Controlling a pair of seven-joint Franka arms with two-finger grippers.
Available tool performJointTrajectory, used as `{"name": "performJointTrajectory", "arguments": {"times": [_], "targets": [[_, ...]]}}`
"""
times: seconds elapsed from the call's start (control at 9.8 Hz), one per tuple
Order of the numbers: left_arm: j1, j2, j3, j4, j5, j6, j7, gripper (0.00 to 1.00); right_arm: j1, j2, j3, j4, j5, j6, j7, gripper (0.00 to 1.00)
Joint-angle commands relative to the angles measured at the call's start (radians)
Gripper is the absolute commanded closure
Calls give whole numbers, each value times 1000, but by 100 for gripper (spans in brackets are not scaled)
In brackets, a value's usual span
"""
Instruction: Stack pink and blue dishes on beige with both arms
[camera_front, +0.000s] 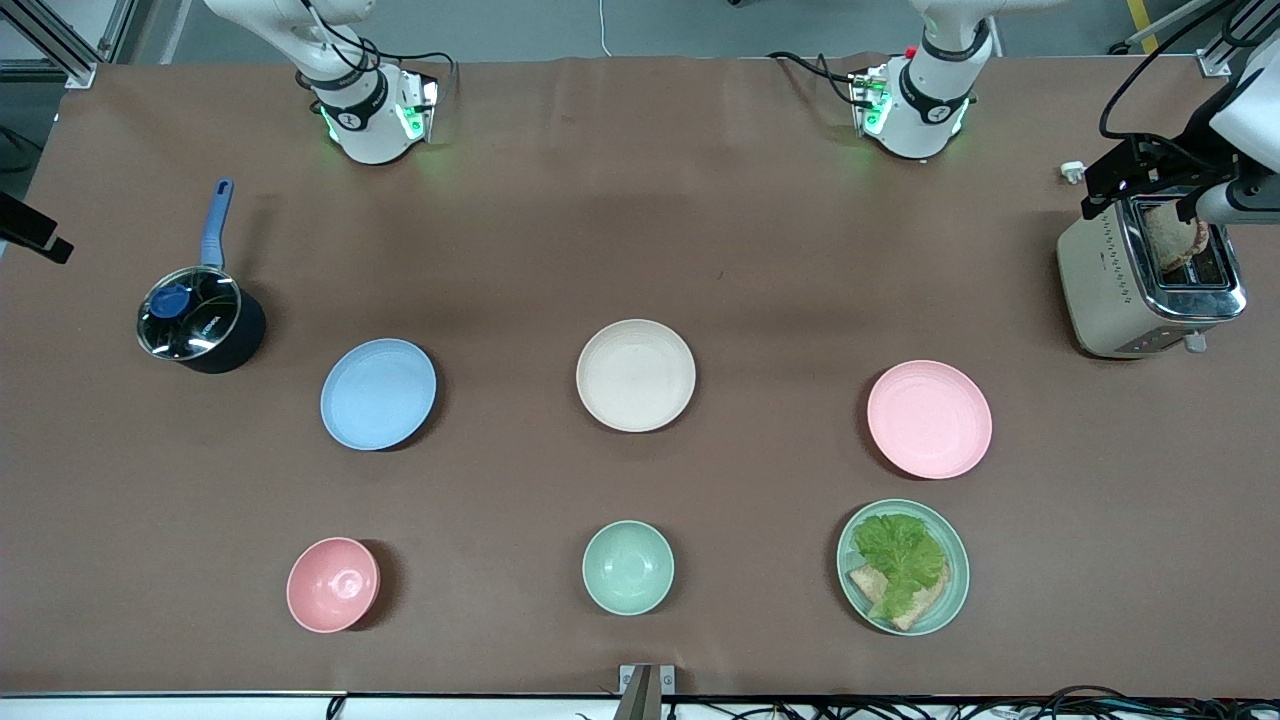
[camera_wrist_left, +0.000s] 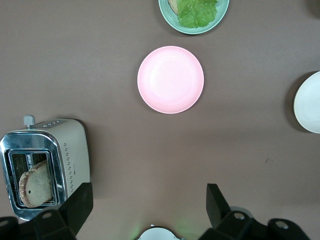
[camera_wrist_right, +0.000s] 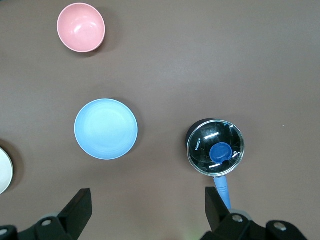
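**Already paired off: each arm has its own plate, beige waits between them**

Outward from the left hand: its fingers stand wide apart with nothing between them, high over the table at the left arm's end, by the toaster, which has bread in one slot. The pink plate lies on the table clear of the open fingers, well apart from the toaster, with the mint-green plate of lettuce and bread just nearer the front camera.

The right hand is likewise spread wide and empty, up over the right arm's end of the table. The blue plate sits below it, beside the lidded saucepan but not touching it; the small pink bowl lies nearer the front camera than the blue plate.

The deciding relation is plain: the pink plate is closest to the left arm and the blue plate to the right, and the beige plate sits midway between them, roughly in a row. Being round, the plates offer no long axis, so any rim point would likely serve for a pinch.

All three are shallow, matte, equal in size, low-rimmed and empty. Nothing is stacked yet. The mint-green bowl stands nearer the front camera than the beige plate, out of the likely carrying paths.
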Motion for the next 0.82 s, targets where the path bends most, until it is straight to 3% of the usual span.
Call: {"name": "performJointTrajectory", "arguments": {"times": [0.0,0.51,0.71], "targets": [[3,22,-4,0,22,-20,10,0,-10,-19,2,-16,16,-4,-12,0],[0,99,-6,26,61,-13,-4,0,-3,-14,4,-18,4,-4,-21,0],[11,135,-9,-90,60,133,-6,0,-10,46,2,-33,10,-4,-174,0]]}}
